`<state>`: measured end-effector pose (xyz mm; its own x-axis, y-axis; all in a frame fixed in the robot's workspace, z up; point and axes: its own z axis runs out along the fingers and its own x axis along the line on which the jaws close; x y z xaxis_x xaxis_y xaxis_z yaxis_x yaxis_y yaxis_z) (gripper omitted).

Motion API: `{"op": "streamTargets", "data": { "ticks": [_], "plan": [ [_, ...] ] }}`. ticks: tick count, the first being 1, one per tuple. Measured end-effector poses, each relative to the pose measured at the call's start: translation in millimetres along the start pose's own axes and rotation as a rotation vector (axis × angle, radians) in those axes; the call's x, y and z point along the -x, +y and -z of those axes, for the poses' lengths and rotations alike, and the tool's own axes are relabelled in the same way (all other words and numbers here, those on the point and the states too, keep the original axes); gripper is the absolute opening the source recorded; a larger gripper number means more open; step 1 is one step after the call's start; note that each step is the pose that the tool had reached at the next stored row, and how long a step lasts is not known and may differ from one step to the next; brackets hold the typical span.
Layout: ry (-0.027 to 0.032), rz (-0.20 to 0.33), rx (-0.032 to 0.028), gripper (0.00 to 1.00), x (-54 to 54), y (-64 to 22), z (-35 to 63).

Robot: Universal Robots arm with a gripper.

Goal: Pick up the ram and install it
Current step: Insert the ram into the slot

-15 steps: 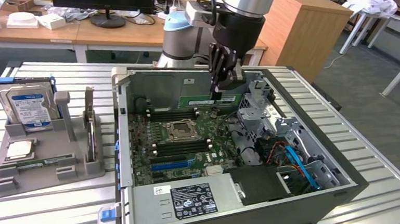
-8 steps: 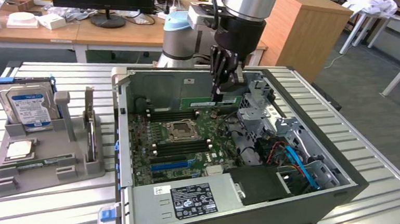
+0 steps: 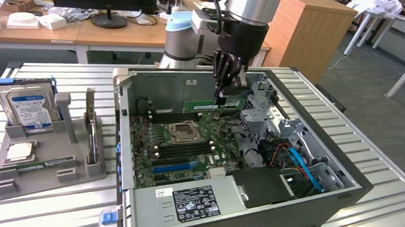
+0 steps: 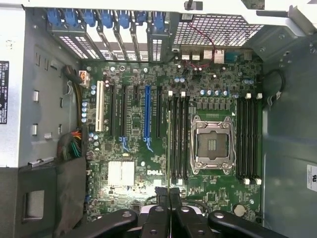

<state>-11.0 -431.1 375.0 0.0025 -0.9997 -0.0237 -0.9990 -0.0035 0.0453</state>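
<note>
- The gripper (image 3: 227,93) hangs at the top of the open computer case (image 3: 180,91), well above the big green board (image 3: 164,157).
- Its jaws are almost shut, with only a thin gap between them. In that gap sits the ram (image 3: 216,106), pinched by its top edge near the middle of its length.
- In the exterior view the ram is a long green strip lying level under the jaws, over the far side of the board.
- In the wrist view the gripper (image 4: 170,198) looks straight down and the ram (image 4: 170,148) shows as one thin line (we see only its edge). It lines up with the long dark slots (image 4: 179,144) beside the square socket (image 4: 212,144). It does not touch a slot yet.
- I think the ram is very light, thin and stiff, and it would snap before it would bend.
- The little chips on its sides and its bottom edge look easy to hurt, so they should not be squeezed or scraped.
- Its flat sides look smooth, so a hold far from the middle could let it tip.
- The best place to hold it is on the two flat sides, up at the top edge and in the middle, leaving the bottom edge free. That is how it looks held now.
- A second stick (image 3: 35,166) like it lies on the grey tray (image 3: 24,189), well apart from the case.
</note>
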Motion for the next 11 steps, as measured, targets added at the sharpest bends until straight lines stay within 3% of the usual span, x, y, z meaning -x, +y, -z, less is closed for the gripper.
{"op": "streamTargets", "data": {
  "ticks": [11],
  "plan": [
    [0.0001, 0.0, 0.0003, 0.11, 1.8, -4.0, -7.6]
  ]
}}
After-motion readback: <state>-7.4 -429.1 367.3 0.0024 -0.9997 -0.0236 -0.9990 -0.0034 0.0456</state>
